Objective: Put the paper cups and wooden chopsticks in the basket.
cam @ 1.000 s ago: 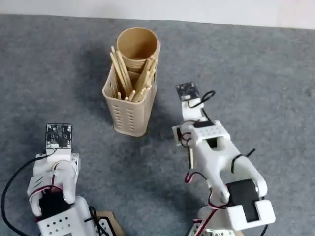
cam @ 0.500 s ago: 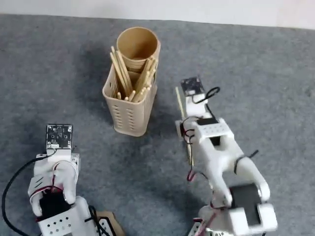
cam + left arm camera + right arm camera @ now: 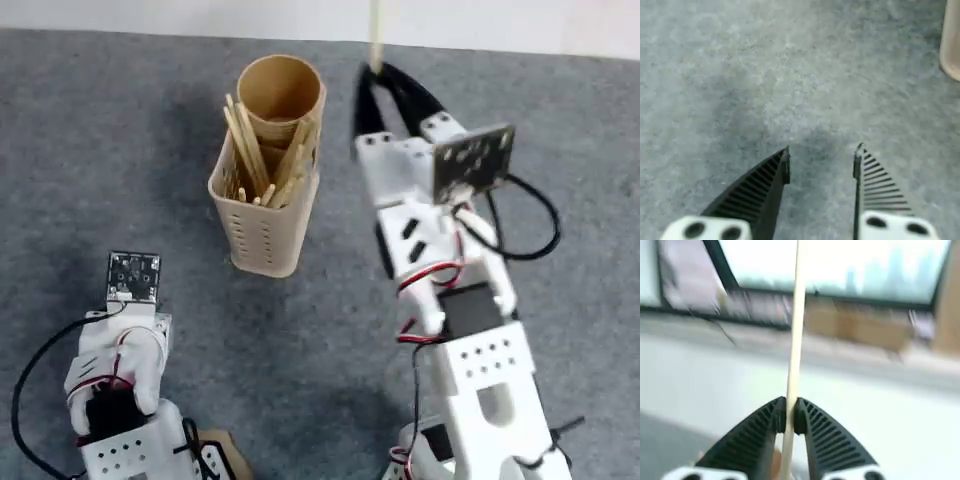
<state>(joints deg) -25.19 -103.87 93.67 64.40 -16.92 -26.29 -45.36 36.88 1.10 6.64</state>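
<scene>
One grey carpeted table [image 3: 120,120] is spread beneath everything in the high view. The right arm [image 3: 470,330] is stretched from the near edge towards the far side, to the right of the basket and apart from it. The right gripper [image 3: 378,72] is carried at the arm's far end. Its two black fingers are brought together on a single chopstick [image 3: 376,30], with no gap to be seen beside the wood. In the right wrist view the same gripper [image 3: 790,412] is shown clamped on that chopstick [image 3: 796,330], which is held off the table and runs out past the fingertips towards a blurred bright background.

The left arm [image 3: 115,385] is placed at the near left corner, well apart from the basket. In its wrist view the left gripper [image 3: 821,150] is seen just over the bare carpet with its jaws parted widely and nothing held between them.

The basket [image 3: 262,225], tall, beige and perforated, is stood upright on the carpet between the arms. Its pale wall [image 3: 951,45] is caught at the edge of the left wrist view. The paper cups [image 3: 281,92] are stacked upright in its far end, mouth up. The wooden chopsticks [image 3: 252,150] are bundled in the nearer part, leaning and poking above the rim.
</scene>
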